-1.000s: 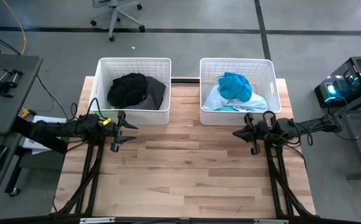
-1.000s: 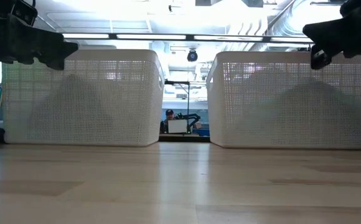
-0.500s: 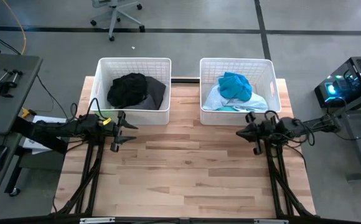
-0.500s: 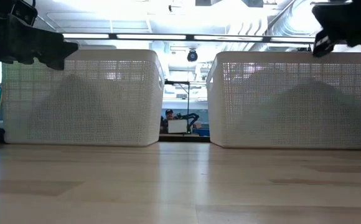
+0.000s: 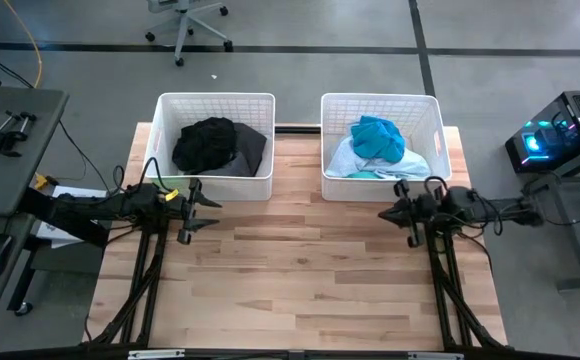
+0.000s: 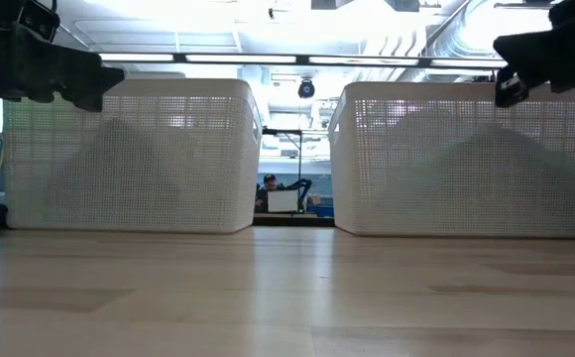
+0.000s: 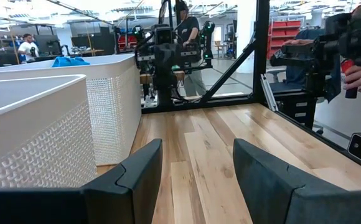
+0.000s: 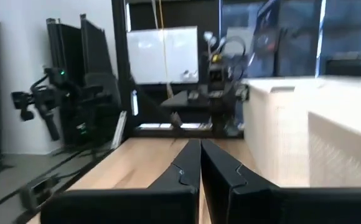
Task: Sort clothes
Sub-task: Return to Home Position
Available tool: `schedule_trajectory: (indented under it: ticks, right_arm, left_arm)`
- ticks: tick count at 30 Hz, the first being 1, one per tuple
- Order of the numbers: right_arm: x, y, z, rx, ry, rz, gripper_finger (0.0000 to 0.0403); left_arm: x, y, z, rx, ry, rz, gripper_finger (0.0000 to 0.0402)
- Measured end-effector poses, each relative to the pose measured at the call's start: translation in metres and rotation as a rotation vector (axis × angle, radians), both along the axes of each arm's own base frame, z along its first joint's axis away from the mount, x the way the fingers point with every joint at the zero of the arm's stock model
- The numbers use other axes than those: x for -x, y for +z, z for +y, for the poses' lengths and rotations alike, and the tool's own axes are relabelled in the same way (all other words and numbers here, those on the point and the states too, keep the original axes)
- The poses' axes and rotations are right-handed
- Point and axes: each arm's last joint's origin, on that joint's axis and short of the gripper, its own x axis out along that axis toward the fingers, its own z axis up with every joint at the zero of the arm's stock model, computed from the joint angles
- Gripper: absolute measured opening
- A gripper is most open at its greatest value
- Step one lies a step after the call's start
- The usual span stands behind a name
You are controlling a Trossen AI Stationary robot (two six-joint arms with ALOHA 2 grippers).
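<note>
My left hand (image 5: 213,212), partly open, and my right hand (image 5: 382,213), pinched shut on nothing, hovered above the worktop (image 5: 300,260). Dark clothes (image 5: 215,146) lay in the left basket (image 5: 216,97), blue and white clothes (image 5: 375,145) in the right basket (image 5: 380,97). Swinging home low could clip either basket.

The left arm (image 5: 90,208) and right arm (image 5: 475,208) are slim, matte black and jointed, draped with looping black cables (image 5: 151,163), the left bearing a small yellow-green mark (image 5: 170,195), with angular dark-grey fingers (image 7: 137,177).
</note>
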Motion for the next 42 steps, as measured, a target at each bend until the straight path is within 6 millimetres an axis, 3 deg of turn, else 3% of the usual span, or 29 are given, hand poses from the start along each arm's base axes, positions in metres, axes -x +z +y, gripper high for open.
schedule_trajectory:
  ticks: [10, 42]
  right_arm:
    - [-0.001, -0.012, -0.004, -0.043, 0.015, 0.133, 0.0]
    - [-0.002, -0.013, -0.005, -0.046, -0.005, 0.138, 0.0]
  left_arm:
    - [0.0, 0.0, 0.0, 0.0, 0.0, 0.001, 0.0186]
    - [0.0, 0.0, 0.0, 0.0, 0.0, 0.001, 0.0186]
